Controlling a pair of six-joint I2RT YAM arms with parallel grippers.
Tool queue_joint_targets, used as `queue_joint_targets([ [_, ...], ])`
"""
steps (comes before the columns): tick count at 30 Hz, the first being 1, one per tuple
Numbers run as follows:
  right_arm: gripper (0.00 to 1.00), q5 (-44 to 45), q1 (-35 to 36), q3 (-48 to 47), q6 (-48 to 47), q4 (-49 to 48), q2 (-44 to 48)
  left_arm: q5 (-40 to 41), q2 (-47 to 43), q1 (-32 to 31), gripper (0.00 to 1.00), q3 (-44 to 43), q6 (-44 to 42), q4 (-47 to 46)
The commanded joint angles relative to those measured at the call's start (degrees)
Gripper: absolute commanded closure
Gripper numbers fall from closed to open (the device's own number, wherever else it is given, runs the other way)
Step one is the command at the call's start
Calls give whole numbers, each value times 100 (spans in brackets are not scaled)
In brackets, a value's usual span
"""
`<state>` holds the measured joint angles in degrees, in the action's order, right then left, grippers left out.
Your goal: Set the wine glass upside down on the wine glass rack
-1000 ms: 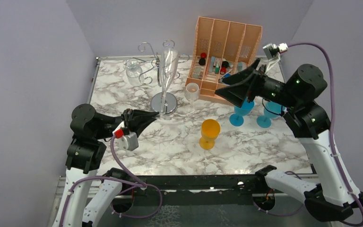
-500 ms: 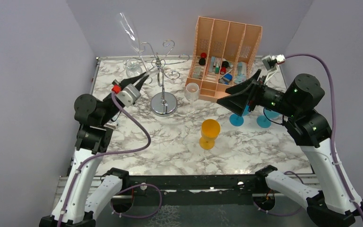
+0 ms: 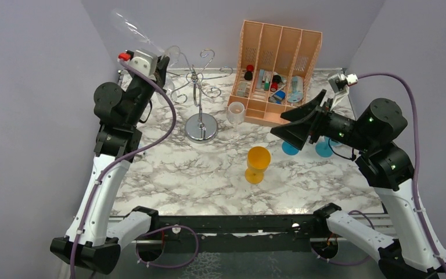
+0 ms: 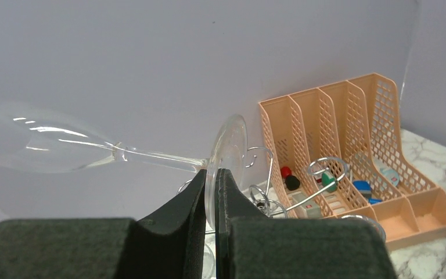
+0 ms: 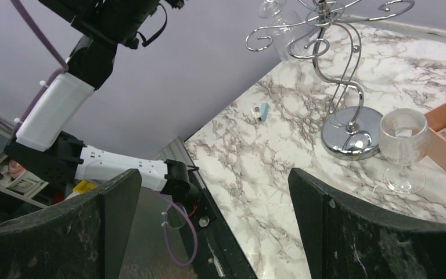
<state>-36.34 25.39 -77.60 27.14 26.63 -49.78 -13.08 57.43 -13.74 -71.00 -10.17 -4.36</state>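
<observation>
The wine glass (image 3: 126,26) is a clear tall flute, held high in the air at the back left and lying about level, its bowl pointing left. My left gripper (image 3: 165,60) is shut on the rim of its round foot (image 4: 227,156); the bowl (image 4: 40,145) reaches left in the left wrist view. The wine glass rack (image 3: 198,87) is a silver wire stand with a disc base (image 3: 201,127), just right of the held glass; its scroll arms (image 4: 325,174) show behind the foot. My right gripper (image 3: 293,125) is open and empty, above the table's right side.
An orange slotted organiser (image 3: 276,64) stands at the back right. A small clear glass (image 3: 236,111) stands in front of it, an orange goblet (image 3: 258,163) mid-table, and two blue glasses (image 3: 325,148) under my right arm. A small blue item (image 5: 260,111) lies left of the rack base (image 5: 351,139).
My left arm has lifted the flute from beside the rack up and back to the left, tipping it from upright to about level. My right arm has drifted slightly right and lower.
</observation>
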Motion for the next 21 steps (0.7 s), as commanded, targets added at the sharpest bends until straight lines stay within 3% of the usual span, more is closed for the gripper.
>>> queue_joint_targets([
  [1, 0, -84, -25, 149, 26, -16, 131, 1086, 302, -6, 100, -682, 929, 240],
  [10, 0, -424, -25, 407, 441, -497, 235, 1537, 1311, 358, 100, -2120, 2028, 1741],
  [17, 0, -377, -25, 434, 485, -528, 249, 423, 1622, 1390, 100, -2216, 3105, 1971],
  [21, 0, -322, -25, 471, 477, -556, 254, 41, 1824, 1651, 100, -2251, 3382, 2082],
])
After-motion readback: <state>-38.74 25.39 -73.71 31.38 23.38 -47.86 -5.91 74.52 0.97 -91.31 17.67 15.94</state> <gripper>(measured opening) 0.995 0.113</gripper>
